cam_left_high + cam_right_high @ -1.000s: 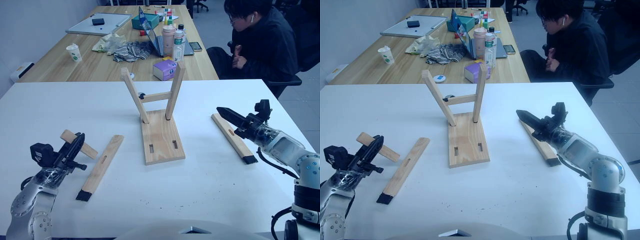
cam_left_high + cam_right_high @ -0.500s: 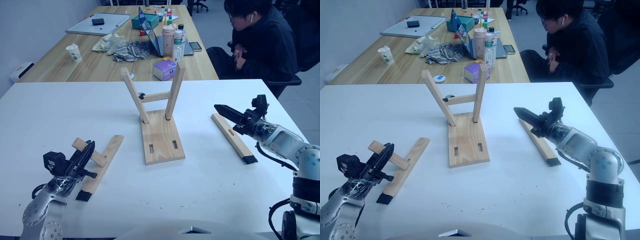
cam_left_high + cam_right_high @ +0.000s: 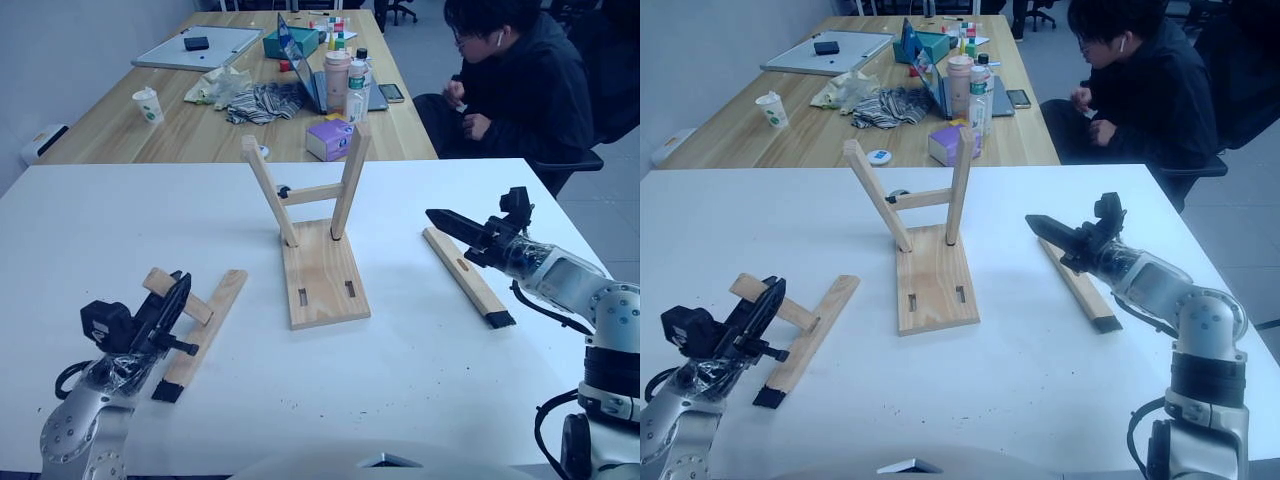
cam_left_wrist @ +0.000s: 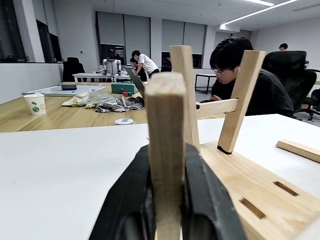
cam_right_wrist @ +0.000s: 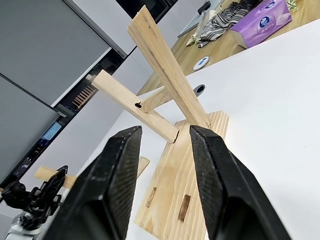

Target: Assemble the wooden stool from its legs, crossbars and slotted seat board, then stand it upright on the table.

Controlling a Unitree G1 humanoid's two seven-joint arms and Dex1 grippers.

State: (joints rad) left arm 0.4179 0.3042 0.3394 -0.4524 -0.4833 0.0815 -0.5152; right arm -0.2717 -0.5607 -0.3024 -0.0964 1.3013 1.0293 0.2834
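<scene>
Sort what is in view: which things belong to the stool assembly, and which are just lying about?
Part of the job:
- seat board with fitted legs and crossbar
- left loose leg
- short wooden piece, clamped in the left gripper
- right loose leg, near the open right gripper

Lying about, on the far wooden table:
- paper cup
- tissue box
- striped cloth
- bottles

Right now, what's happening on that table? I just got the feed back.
The stool is half built. The seat board lies flat on the white table with two standing legs joined by a crossbar. The left end effector is shut on a second crossbar, by a loose leg lying on the table. The right end effector is open and empty, hovering over the other loose leg. Two slots in the board are unfilled.
</scene>
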